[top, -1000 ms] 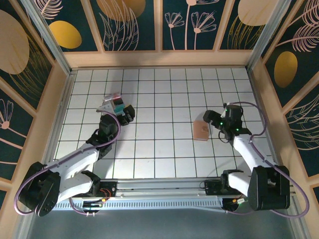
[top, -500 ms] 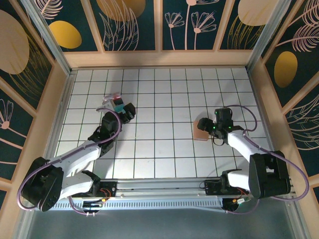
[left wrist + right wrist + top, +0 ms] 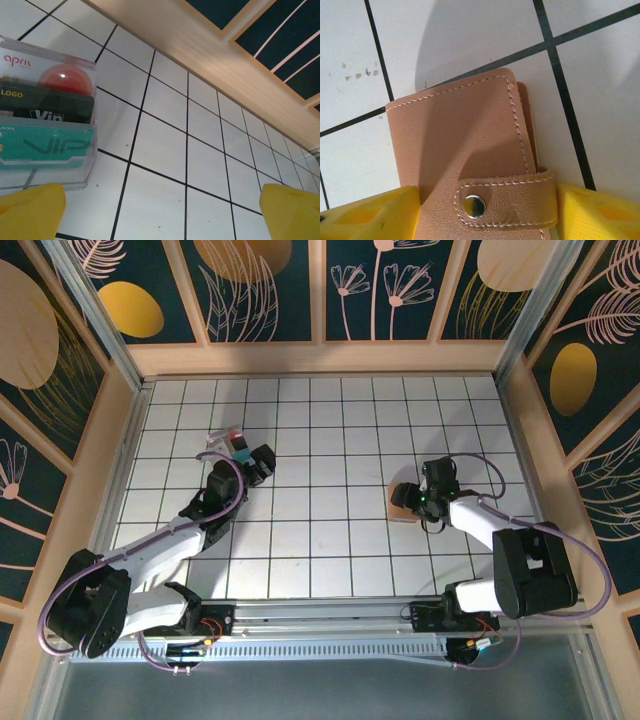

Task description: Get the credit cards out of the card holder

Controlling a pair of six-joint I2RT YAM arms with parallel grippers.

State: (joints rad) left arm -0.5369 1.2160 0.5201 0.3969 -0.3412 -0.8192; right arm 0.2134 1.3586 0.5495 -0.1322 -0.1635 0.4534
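Note:
The card holder (image 3: pixel 400 508) is a tan leather wallet lying flat right of centre, folded, its strap snapped shut (image 3: pixel 465 145). The credit cards are hidden. My right gripper (image 3: pixel 408 499) is down on the holder from the right. In the right wrist view its yellow fingers (image 3: pixel 370 215) are beside the holder's two side edges at the strap, and the gripper (image 3: pixel 487 210) is still closing on it. My left gripper (image 3: pixel 258 462) hovers at the back left. It (image 3: pixel 160 210) is open, with bare tile between the fingertips (image 3: pixel 292 210).
A clear plastic box (image 3: pixel 226 445) with red, black and teal cards (image 3: pixel 45 115) stands just left of the left gripper. The wooden back wall (image 3: pixel 210 45) runs behind it. White gridded table (image 3: pixel 320 440) lies between the arms.
The right gripper has moved left and down onto the card holder, and its jaws have narrowed toward the holder's sides. The left arm has crept slightly away from the clear box.

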